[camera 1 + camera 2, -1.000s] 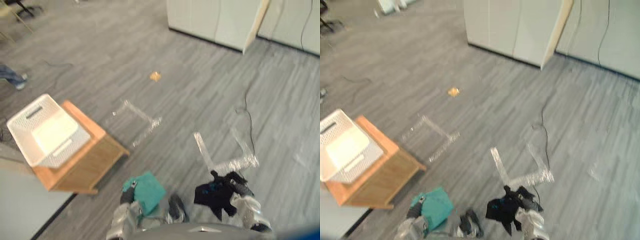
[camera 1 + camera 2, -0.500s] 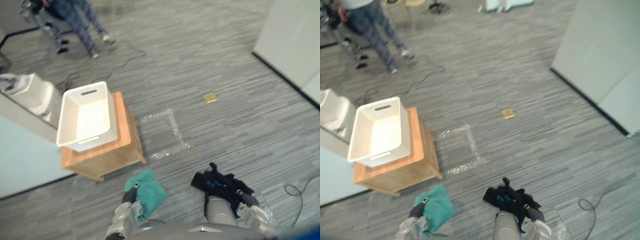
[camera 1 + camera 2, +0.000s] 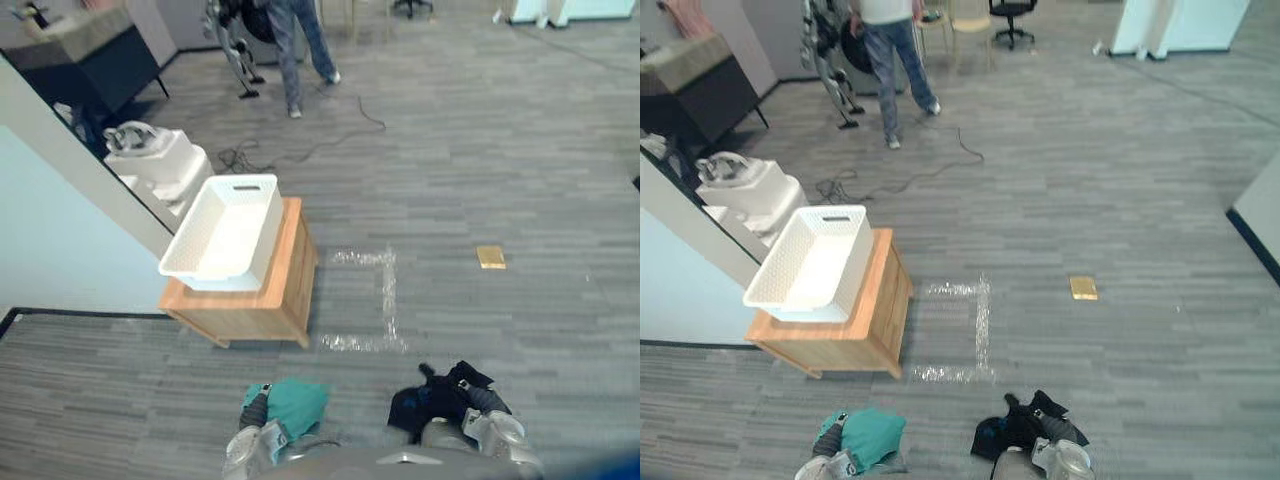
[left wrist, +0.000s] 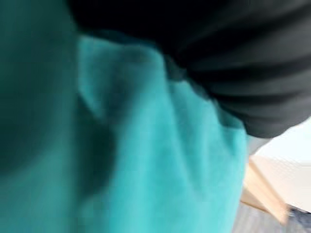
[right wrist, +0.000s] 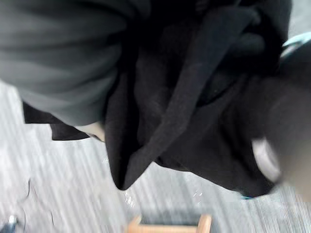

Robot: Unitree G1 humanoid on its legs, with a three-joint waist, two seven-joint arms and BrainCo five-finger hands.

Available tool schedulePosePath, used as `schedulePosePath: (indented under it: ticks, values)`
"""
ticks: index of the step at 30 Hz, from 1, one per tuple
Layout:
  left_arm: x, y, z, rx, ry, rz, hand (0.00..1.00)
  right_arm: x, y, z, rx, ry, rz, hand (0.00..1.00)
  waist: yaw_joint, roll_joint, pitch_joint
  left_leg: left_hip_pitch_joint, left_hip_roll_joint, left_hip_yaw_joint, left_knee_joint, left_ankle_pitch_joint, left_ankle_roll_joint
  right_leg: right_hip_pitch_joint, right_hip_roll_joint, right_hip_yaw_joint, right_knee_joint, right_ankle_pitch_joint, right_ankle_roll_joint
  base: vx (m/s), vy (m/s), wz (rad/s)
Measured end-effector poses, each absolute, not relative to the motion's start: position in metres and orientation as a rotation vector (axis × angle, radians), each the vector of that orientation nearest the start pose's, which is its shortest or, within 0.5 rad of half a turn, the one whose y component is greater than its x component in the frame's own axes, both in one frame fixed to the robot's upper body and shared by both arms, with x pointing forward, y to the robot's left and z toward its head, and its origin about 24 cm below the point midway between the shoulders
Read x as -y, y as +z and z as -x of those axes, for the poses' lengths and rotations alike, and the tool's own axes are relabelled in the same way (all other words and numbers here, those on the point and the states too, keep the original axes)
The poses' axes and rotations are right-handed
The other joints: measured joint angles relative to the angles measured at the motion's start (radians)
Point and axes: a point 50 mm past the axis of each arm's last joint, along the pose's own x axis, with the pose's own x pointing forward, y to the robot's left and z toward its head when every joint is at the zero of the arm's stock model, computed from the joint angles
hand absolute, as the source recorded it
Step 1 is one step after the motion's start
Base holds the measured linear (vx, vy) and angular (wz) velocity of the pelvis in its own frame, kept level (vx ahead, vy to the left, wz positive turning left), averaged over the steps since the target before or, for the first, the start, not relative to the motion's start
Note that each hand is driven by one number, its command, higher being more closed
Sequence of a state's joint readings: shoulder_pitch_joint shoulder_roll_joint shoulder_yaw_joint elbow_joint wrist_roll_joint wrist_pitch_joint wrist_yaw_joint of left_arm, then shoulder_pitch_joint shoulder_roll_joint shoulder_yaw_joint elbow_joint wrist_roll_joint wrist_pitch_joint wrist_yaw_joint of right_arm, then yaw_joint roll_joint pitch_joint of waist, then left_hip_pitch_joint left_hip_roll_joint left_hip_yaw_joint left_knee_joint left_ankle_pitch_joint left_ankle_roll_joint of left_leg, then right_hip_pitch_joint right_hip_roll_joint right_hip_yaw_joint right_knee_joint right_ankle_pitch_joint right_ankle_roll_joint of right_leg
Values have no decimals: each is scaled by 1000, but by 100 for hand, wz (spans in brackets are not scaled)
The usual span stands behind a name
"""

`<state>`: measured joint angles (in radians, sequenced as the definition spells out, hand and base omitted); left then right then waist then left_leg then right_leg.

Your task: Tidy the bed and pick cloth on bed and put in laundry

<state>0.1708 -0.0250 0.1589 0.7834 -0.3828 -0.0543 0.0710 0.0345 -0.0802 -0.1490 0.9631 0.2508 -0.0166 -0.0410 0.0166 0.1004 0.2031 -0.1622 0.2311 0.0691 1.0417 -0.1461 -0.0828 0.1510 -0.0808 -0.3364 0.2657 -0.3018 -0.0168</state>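
Observation:
A teal cloth [image 3: 292, 402] bunches out of my left hand [image 3: 252, 413] at the bottom of the eye views, and it covers the left wrist view [image 4: 160, 160]. My right hand [image 3: 482, 402] is shut on a black cloth [image 3: 432, 398], which hangs in folds [image 5: 184, 111] above the grey floor. A white laundry basket [image 3: 176, 263] stands empty on a low wooden stand [image 3: 268, 306], ahead of me and to the left. Both hands are well short of the basket.
A pale wall panel [image 3: 60, 240] runs along the left, with white objects [image 3: 155, 160] and cables behind the basket. A person [image 3: 890, 60] stands far ahead. Clear tape marks [image 3: 385, 300] and a small yellow item [image 3: 490, 257] lie on the floor.
The camera has swung round, so the basket and stand now sit ahead at centre left and the person shows farther off. Both cloths have stayed in my hands.

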Motion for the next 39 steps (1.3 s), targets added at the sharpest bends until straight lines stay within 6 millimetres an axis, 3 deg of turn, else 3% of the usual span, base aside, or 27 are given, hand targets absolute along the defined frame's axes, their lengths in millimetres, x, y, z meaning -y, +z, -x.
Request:
schedulePosePath:
  ticks: [2,3,4,5,6,7,9,12,15,16,17,18,19,20,23,24,26,27,28,29,30,31,32,33,34,36,39]
  values:
    - [-180,-141,-116,-853,447,404,100,204,-148,-128,-968,-353,-210,100,5,-4,4,-58,-31,79,-89,-55,-5,64,-6,-12,-54,20,17,412,-17,9]
    - [-180,-141,-118,-850,443,404,100,206,-148,-127,-972,-362,-215,100,6,-13,12,-72,-67,139,-211,-77,7,94,-22,-13,-72,21,22,446,44,9]
    - [-180,-140,-119,-846,441,403,100,207,-148,-127,-972,-372,-222,100,4,-18,18,-70,-95,179,-321,-72,19,115,-32,-18,-82,22,31,446,89,16]
    - [-181,-140,-120,-844,434,401,100,211,-148,-126,-971,-387,-225,100,0,-15,17,-63,-131,231,-516,-7,43,138,-33,-24,-93,22,45,454,123,19]
    - [-180,-140,-119,-847,429,401,100,214,-148,-125,-971,-391,-218,100,0,0,10,-63,-150,264,-660,89,88,147,-17,-27,-96,18,67,453,128,46]
    - [-186,-140,-124,-847,416,382,100,213,-147,-128,-968,-396,-227,100,1,-22,14,-30,-182,310,-731,117,222,171,-36,-21,-100,6,87,514,153,63]
    - [-186,-139,-131,-840,398,374,100,211,-147,-133,-962,-383,-231,100,-2,-54,11,-14,-243,305,-825,138,233,170,-56,7,-130,47,102,435,130,57]
    - [-182,-139,-132,-850,366,365,100,208,-144,-144,-945,-349,-209,100,1,-56,9,21,-270,305,-840,124,254,204,-64,35,-134,151,149,337,105,43]
    - [-184,-142,-123,-874,370,351,100,203,-146,-141,-959,-305,-189,100,7,-68,-25,165,-322,272,-965,82,230,82,-121,96,279,192,197,323,91,46]
    - [-185,-142,-123,-882,351,328,100,202,-147,-136,-971,-295,-179,100,0,-77,-31,212,-344,231,-992,72,231,-7,-150,138,496,297,217,331,25,89]
    - [-186,-142,-123,-889,331,304,100,203,-149,-132,-982,-290,-171,100,-2,-82,-33,242,-355,192,-991,67,238,-91,-169,169,675,326,201,411,6,99]
    - [-187,-142,-122,-893,325,294,100,203,-149,-129,-988,-293,-169,100,-4,-81,-32,261,-357,165,-988,59,240,-141,-184,162,775,304,172,356,-10,106]
    - [-188,-142,-123,-892,325,289,100,204,-150,-127,-993,-295,-169,100,-11,-79,-33,290,-357,122,-990,55,243,-205,-201,146,861,259,113,361,-40,125]
    - [-190,-141,-125,-885,325,285,100,205,-147,-131,-959,-296,-165,100,-24,-80,-33,311,-355,67,-993,55,243,-258,-206,135,882,202,95,342,-90,134]
    - [-190,-140,-127,-880,326,282,100,208,-144,-135,-939,-297,-158,100,-29,-71,-28,364,-329,-31,-1000,48,230,-304,-191,131,722,118,123,287,-162,120]
    - [-190,-140,-127,-878,328,282,100,208,-144,-136,-936,-295,-157,100,-27,-60,-22,381,-311,-77,-1000,37,210,-311,-171,144,579,99,121,238,-224,104]
    - [-191,-141,-123,-886,341,287,100,202,-144,-139,-935,-260,-147,100,-22,-61,-21,384,-284,-150,-993,16,178,-299,-124,231,302,101,123,176,-308,115]
    - [-196,-140,-124,-878,363,292,100,198,-144,-140,-934,-252,-156,100,-21,-74,-19,361,-276,-223,-970,-22,165,-285,-99,348,106,123,134,157,-478,116]
    - [-197,-140,-124,-875,369,295,100,197,-144,-140,-935,-252,-159,100,-20,-78,-18,353,-275,-245,-962,-28,160,-283,-96,385,59,128,138,171,-564,159]
    - [-202,-139,-126,-861,397,302,100,194,-145,-140,-941,-262,-190,100,-7,-104,-23,324,-265,-305,-950,-53,125,-280,-98,526,-61,140,135,187,-637,139]
    - [-207,-137,-129,-846,424,310,100,191,-145,-141,-938,-268,-218,100,2,-125,-19,320,-238,-326,-950,-66,102,-278,-84,547,-54,183,191,172,-560,155]
    - [-208,-137,-130,-839,442,326,100,187,-145,-142,-933,-264,-232,100,6,-115,-16,323,-212,-317,-939,-65,74,-282,-59,532,-16,178,184,195,-518,137]
    - [-201,-138,-129,-841,443,353,100,191,-142,-144,-910,-277,-239,100,6,-111,-4,302,-181,-266,-879,-67,55,-285,-50,483,51,156,153,168,-370,121]
    - [-197,-139,-126,-847,452,373,100,192,-140,-145,-899,-276,-239,100,3,-100,-6,307,-167,-257,-865,-65,52,-284,-43,459,94,129,129,224,-388,133]
    - [-191,-141,-123,-858,450,387,100,193,-139,-145,-883,-278,-244,100,1,-81,-13,327,-137,-227,-882,-66,36,-278,-33,403,158,82,113,184,-348,115]
    - [-187,-141,-122,-857,441,383,100,189,-137,-149,-873,-250,-246,100,8,-75,-24,335,-97,-226,-916,-42,0,-273,-24,336,208,29,87,159,-314,104]
    - [-185,-135,-124,-811,454,409,100,180,-139,-146,-882,-213,-258,100,2,-76,-43,237,-52,-123,-817,-4,31,-182,-32,174,109,36,57,190,-266,136]
